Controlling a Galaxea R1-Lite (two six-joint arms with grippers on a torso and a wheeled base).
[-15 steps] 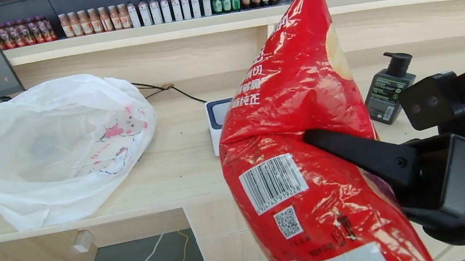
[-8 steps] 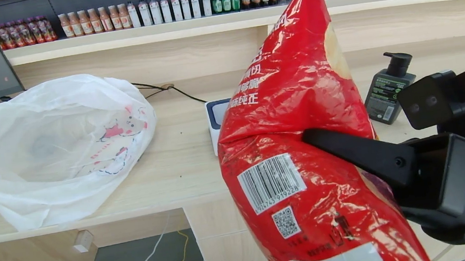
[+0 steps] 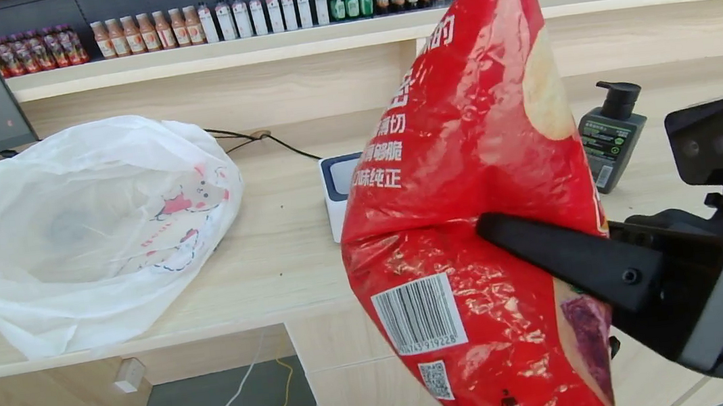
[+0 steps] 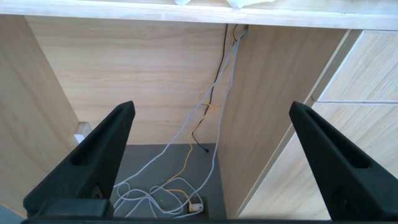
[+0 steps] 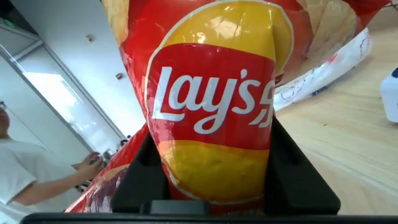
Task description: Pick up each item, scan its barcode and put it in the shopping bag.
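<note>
ITEM 1: chip bag point(image 3: 464, 150), red, puffed. Held upright in the air over the counter's point(image 3: 286, 259) front edge, about mid-length. Right gripper point(image 3: 501, 231) has it across the waist, jaws clamped on both faces. Mid-body hold prob. chosen so the bag stays stiff and doesn't fold.
- Barcode point(image 3: 419, 314): low on the back panel, below the grip, facing the robot, uncovered. Finger sits above it, so the code stays readable.

ITEM 2: scanner point(image 3: 336, 185), small white box w/ blue top. On the counter mid-length, partly hidden behind the chip bag. Barcode looks turned away from it, so the scan step seems not yet done; bag likely needs turning or lowering.

ITEM 3: shopping bag point(image 3: 92, 227), thin white plastic. At the counter's left end, reaching the front edge, mouth slumped open toward the robot, ready for a drop-in.

ITEM 4: pump bottle point(image 3: 610, 140), dark. Toward the right end, near the back, upright; prob. next in line.

ITEM 5: left gripper point(image 4: 211, 112). Jaws wide apart, nothing between. Parked below counter level, facing the cupboard gap w/ loose cables point(image 4: 205, 143).
</note>
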